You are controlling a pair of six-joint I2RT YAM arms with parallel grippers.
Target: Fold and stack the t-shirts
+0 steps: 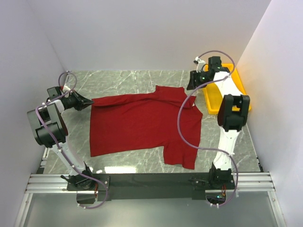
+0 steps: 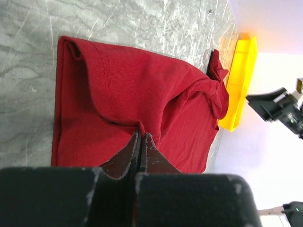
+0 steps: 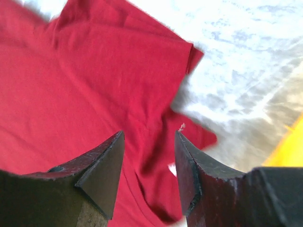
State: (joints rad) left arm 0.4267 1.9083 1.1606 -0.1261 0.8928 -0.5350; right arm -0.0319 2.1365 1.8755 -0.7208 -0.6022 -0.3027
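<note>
at t-shirt [image 1: 142, 123] edge, left gripper [image 2: 140, 138] pinched shut on it; right gripper [image 3: 149, 136] jaws apart, empty, above far corner

surface: marble table [image 1: 123, 80] | on it: red t-shirt [image 1: 142, 125], yellow tray [image 1: 213, 105]

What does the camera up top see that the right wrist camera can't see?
Only the top camera shows the whole t-shirt spread out, with the left gripper at its left edge. Only the right wrist camera shows the right gripper up close: its jaws stand apart with nothing between them. Both show the red cloth, the grey marble table and the yellow tray, though the wrist view catches just a sliver of the tray.
</note>
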